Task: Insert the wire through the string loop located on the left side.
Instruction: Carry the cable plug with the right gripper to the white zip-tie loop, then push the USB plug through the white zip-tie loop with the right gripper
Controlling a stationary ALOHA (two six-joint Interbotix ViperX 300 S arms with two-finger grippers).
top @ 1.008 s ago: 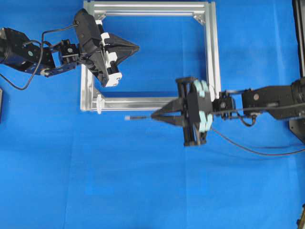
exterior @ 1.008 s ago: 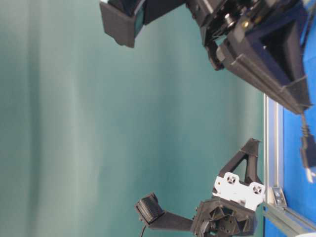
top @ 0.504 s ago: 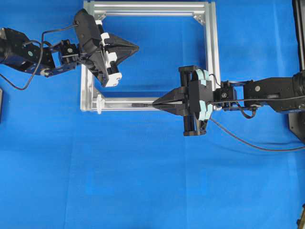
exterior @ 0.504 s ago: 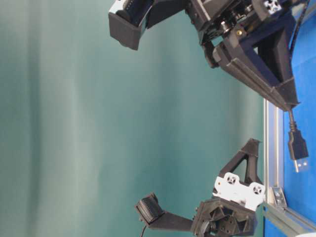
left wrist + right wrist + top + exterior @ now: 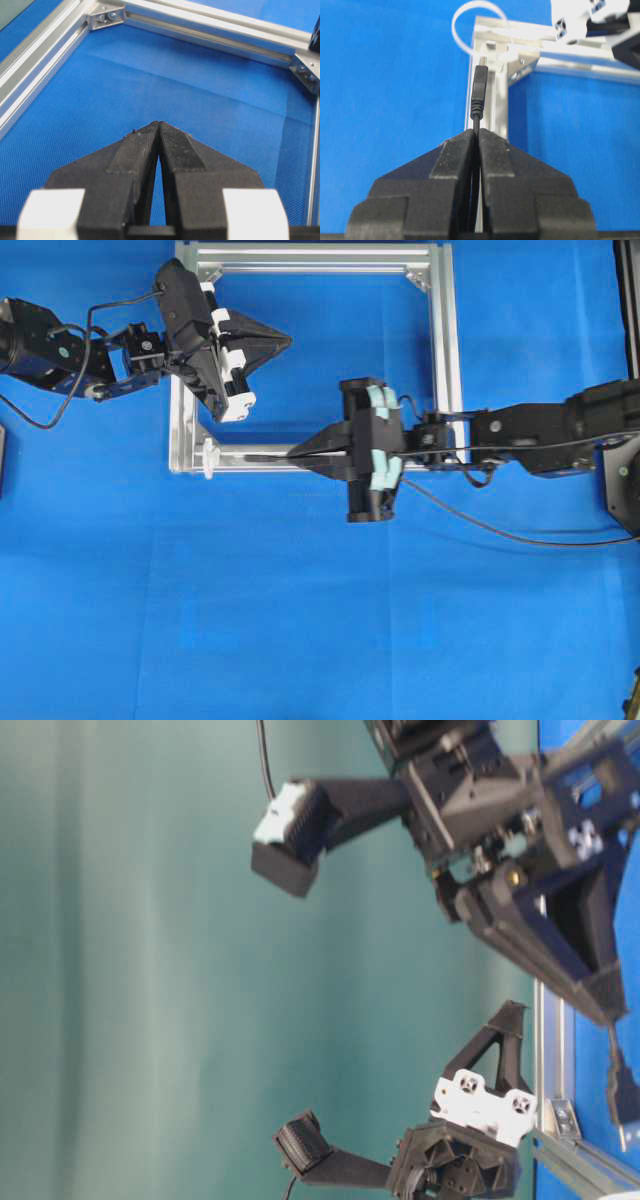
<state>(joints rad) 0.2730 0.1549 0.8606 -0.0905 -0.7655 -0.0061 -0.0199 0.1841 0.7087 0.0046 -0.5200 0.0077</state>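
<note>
The right claw (image 5: 476, 132) was clamped on the wire (image 5: 479, 85), whose plug pointed at the string loop (image 5: 465, 22) but remained short of it; the left claw (image 5: 158, 125) was closed, empty.

The right end effector (image 5: 293, 454) is clamped shut at the end of its outstretched arm — tips aimed toward the string loop, the left end effector (image 5: 289, 339) also closed, empty, hovering well apart.
</note>
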